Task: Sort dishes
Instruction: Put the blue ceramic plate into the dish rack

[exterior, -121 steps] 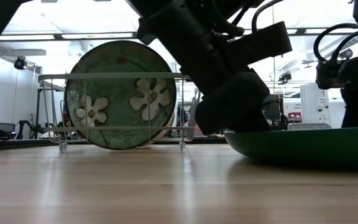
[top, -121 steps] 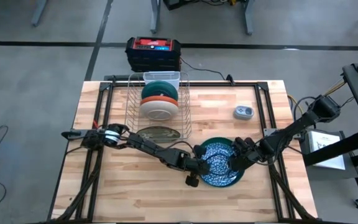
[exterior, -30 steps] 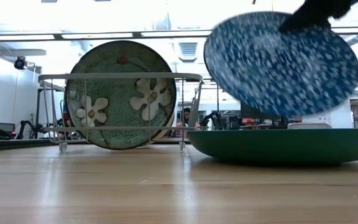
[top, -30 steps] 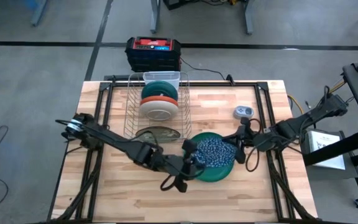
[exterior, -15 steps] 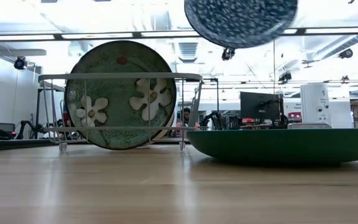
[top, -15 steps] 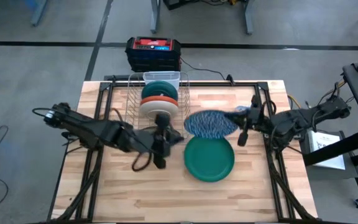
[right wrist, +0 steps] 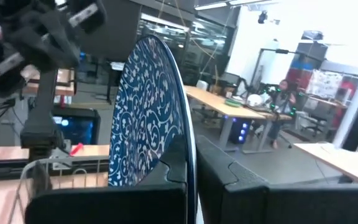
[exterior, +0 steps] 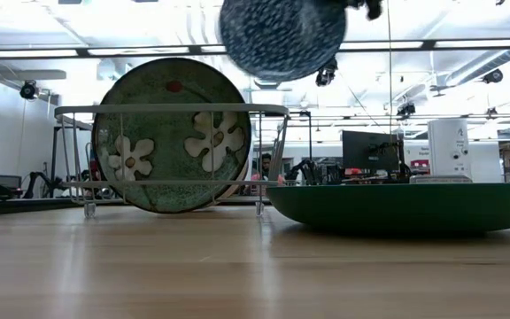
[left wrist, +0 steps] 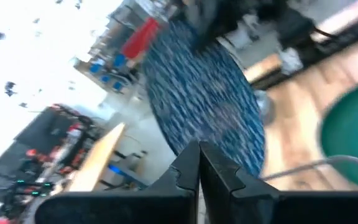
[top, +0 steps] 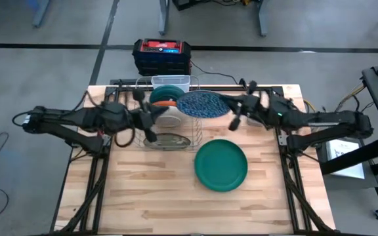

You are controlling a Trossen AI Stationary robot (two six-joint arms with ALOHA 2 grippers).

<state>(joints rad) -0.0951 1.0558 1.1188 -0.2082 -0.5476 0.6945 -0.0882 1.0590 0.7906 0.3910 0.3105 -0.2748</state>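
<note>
The right gripper (top: 235, 111), reaching in from the right of the high view, is clamped on the rim of the round blue-and-white speckled plate (top: 202, 105); the right wrist view shows that plate (right wrist: 151, 118) edge-on with the rim pinched between the two dark fingers (right wrist: 229, 180). The plate is held in the air, above the right end of the silver wire rack (top: 140, 131) in the upper centre of the high view, and it appears at the top centre of the low view (exterior: 282, 35), clear of the rack's top rail and tilted. The left gripper (top: 151, 124) is over the left part of the rack in the high view, fingers pressed together on nothing; the left wrist view shows its closed fingertips (left wrist: 199, 163) with the speckled plate (left wrist: 204, 99) beyond them, apart from it. Inside the rack, a dark teal-green dish (top: 169, 93), an orange dish (top: 165, 102) and a white dish (top: 169, 117) stand on edge in a row, and a larger dark green plate with white flower motifs (exterior: 171, 133) stands upright at the near end. A round dark green plate (top: 221, 165) lies flat on the wooden table (top: 143, 196), lower centre of the high view, well apart from both grippers
</note>
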